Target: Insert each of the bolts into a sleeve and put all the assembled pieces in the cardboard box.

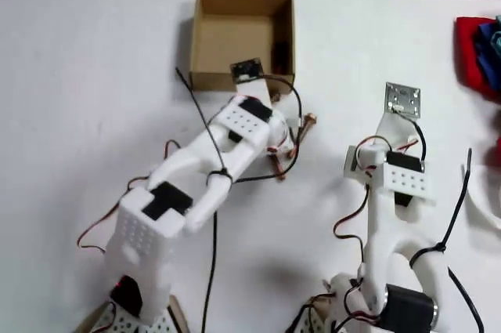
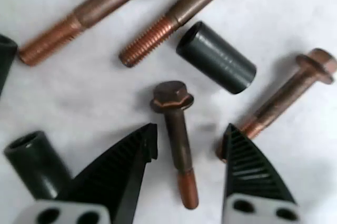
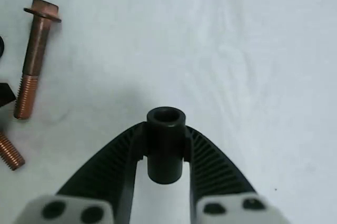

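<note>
Cardboard box (image 1: pixel 205 80) sits upper centre of the overhead frame. Just below it, the left gripper (image 2: pixel 190 132) is spread wide. Its fingers (image 2: pixel 126 161) lie either side of a copper bolt (image 2: pixel 178 142), among other bolts (image 2: pixel 105 2) and black sleeves (image 2: pixel 216 58) on the white table (image 2: pixel 79 103). Farther right, the right gripper (image 3: pixel 165 132) is clenched on one sleeve (image 3: pixel 166 153).

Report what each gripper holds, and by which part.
The right gripper clamps a black sleeve by its side walls. The left gripper holds nothing; it is open around a bolt lying on the table.
</note>
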Controlling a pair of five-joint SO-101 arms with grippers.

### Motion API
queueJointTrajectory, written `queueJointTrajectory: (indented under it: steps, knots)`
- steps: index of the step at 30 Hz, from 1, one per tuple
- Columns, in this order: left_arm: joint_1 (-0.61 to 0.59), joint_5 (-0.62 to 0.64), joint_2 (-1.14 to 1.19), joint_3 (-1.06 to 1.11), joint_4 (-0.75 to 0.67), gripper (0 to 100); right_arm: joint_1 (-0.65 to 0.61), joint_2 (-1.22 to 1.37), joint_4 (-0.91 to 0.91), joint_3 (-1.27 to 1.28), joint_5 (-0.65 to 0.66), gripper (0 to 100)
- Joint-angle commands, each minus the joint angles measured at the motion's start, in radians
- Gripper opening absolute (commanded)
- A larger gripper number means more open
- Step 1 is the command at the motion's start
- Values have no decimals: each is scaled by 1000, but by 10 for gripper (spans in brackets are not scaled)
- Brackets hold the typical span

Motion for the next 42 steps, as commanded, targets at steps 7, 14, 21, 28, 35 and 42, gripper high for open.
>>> queueJointTrajectory:
  steps: [7,14,21,28,35,42]
  knots:
    - [-49,8,123,-194,146,135,36,-1,2,-49,-6,20]
    - [-95,6,189,-326,213,281,36,-1,2,-49,-6,20]
    - [-92,6,259,-395,267,214,36,-1,2,-49,-6,20]
    - [-94,-80,304,-475,322,45,36,-1,2,-49,-6,20]
    - [-94,-86,299,-615,428,27,36,-1,1,-48,-6,21]
    - [-94,-146,310,-662,491,31,36,-1,1,-48,-6,21]
